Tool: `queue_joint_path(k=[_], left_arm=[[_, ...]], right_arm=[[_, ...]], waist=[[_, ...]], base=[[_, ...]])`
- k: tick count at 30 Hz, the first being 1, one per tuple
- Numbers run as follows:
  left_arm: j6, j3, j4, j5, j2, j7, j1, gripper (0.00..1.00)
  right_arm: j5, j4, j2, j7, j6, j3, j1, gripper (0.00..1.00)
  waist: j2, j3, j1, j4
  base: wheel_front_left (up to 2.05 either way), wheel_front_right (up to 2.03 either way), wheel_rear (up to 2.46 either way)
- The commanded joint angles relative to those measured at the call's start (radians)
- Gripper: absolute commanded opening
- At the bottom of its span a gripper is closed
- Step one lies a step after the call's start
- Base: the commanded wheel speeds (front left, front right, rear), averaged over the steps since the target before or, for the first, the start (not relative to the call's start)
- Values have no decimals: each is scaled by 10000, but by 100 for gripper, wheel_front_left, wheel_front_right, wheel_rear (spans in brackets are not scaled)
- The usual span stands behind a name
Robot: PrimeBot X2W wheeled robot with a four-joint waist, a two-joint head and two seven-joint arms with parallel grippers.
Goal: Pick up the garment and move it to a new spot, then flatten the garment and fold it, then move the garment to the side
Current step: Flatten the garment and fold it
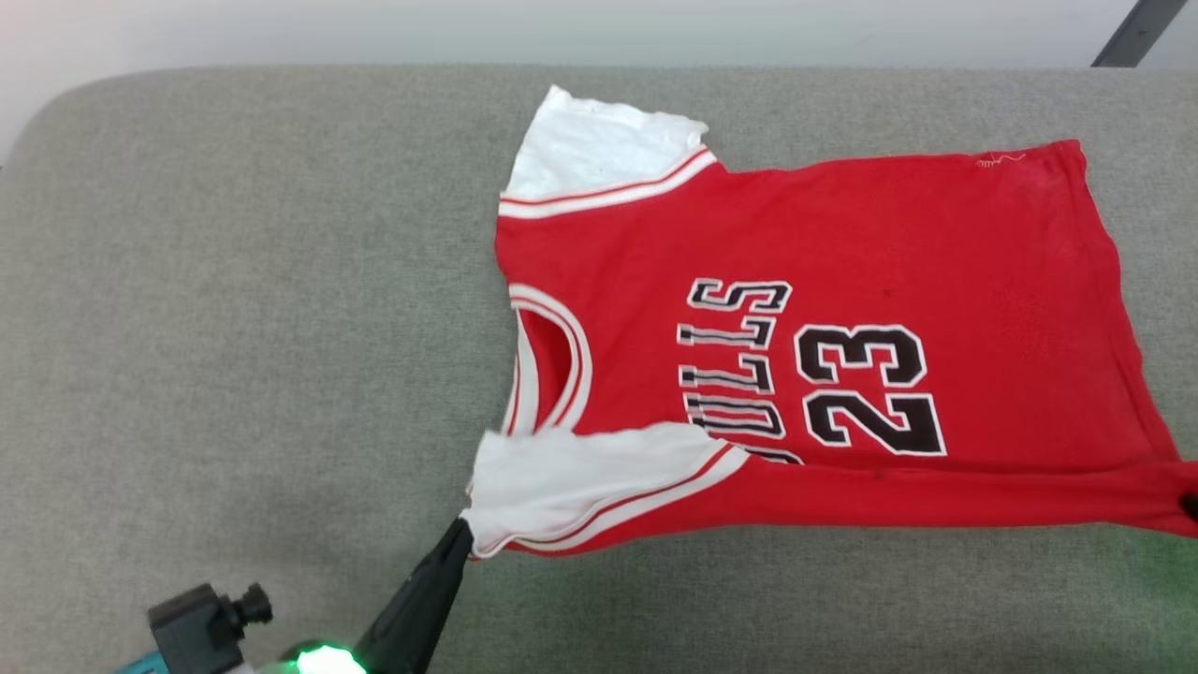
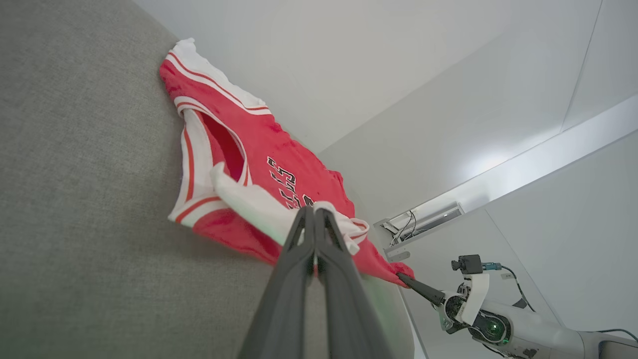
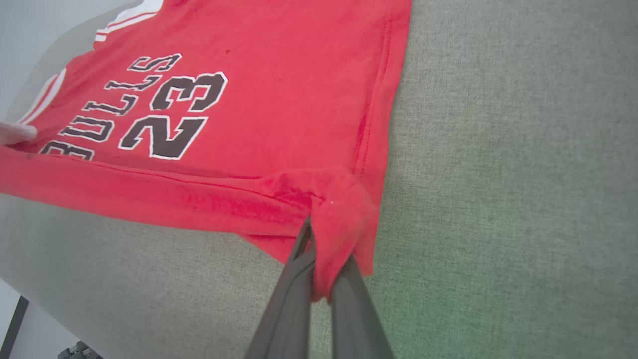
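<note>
The bright red sports jersey with white sleeves and black block lettering [image 1: 842, 243] lies spread on the right half of the grey woven padded surface [image 1: 234, 328]. Its collar is to the left and its hem to the right, so its long axis runs left to right.

The left gripper [image 1: 465, 529], two long dark fingers, is clamped tight on the tip of the near white sleeve [image 1: 580, 477], at the jersey's near left corner. The right gripper [image 3: 319, 259] is pinched on the near right hem corner, with red cloth bunched between and over its fingers.

Between the two grips the near edge is raised off the surface and drawn into a fairly straight line, and the sleeve laps over the first letter. The far sleeve [image 1: 590, 150] and far edge lie flat.

This looks to me like the fold. Both grips sit on the near long edge and the rest of the cloth lies beyond them. The move would carry that edge towards the far side, with both arms travelling evenly to keep it parallel.
</note>
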Motion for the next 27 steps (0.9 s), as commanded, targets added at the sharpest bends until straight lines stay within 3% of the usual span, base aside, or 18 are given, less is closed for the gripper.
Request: queue_joint_path(k=[1, 8, 20, 27], left_arm=[[24, 23, -96, 133, 70, 2, -103, 0], [24, -694, 493, -255, 348, 61, -2198, 0], [24, -1784, 3330, -1494, -17, 121, -5235, 0], [25, -2193, 4591, -1593, -286, 27, -5849, 0]], right_arm=[[131, -82, -147, -108, -15, -131, 124, 0], [-95, 232, 143, 36, -15, -660, -572, 0], [-907, 2599, 2502, 1316, -15, -1076, -2600, 0], [-1339, 3438, 3152, 1292, -15, -1011, -2837, 0]], waist=[[-1, -3, 0, 33], [-1, -13, 0, 72], [-1, 799, 0, -195], [-1, 1282, 0, -232]], base=[[0, 0, 0], [0, 0, 0], [0, 0, 0], [0, 0, 0]])
